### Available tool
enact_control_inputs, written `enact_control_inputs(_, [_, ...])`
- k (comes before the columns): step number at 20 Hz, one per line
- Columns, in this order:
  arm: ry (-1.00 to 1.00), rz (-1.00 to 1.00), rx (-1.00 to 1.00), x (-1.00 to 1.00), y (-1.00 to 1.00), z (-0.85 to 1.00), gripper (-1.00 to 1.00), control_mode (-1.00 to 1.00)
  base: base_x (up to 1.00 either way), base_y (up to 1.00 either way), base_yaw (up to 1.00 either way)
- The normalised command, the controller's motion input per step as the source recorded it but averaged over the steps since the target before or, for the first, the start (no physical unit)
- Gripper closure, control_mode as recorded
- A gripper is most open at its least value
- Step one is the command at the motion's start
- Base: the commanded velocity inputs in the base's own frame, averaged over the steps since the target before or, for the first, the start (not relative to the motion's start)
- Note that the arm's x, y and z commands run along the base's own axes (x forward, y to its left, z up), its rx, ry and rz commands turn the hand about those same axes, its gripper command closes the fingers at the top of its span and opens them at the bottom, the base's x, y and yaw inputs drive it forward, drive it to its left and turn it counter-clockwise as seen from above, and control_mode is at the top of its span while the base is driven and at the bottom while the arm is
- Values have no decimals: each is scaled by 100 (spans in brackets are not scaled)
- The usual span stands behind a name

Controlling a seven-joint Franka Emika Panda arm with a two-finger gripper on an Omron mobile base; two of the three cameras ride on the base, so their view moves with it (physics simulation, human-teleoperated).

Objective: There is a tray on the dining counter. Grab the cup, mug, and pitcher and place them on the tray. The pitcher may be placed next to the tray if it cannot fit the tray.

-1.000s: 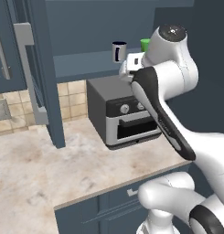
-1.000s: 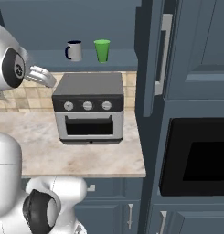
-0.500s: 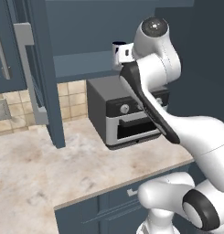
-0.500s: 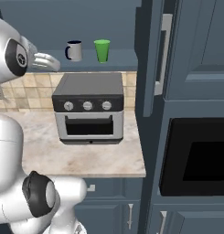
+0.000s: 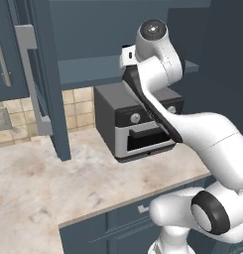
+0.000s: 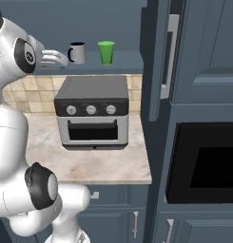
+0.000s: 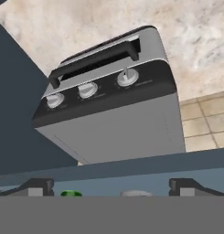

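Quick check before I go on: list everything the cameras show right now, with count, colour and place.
Pale grey handled mug: one, dark rim, on the blue shelf, left of the cup.
Bright green tapered cup: one, on the same shelf, apart from the mug.
Blue shelf: one, above the toaster oven.
Grey toaster oven: one, three knobs, dark door, on the worktop under the shelf.
Beige marbled worktop: one, over blue base cabinets.
Tan tiled backsplash: behind the worktop.
Black built-in oven: one, in the tall blue cabinet to the right.
White robot arm: one, raised to shelf height.
Gripper: one, open, just left of the mug, holding nothing.
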Motion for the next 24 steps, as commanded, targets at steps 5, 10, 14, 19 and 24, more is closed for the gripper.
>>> enact_control_inputs(5, [0,0,-2,34,0,4,-100,-100,0,0,0])
enact_control_inputs(10, [0,0,0,36,0,0,-100,-100,0,0,0])
enact_control_inputs(14, [-1,0,-3,35,7,0,-100,-100,0,0,0])
enact_control_inputs(19, [0,0,-4,34,12,0,-100,-100,0,0,0])
enact_control_inputs(24, [0,0,-4,28,2,0,-100,-100,0,0,0])
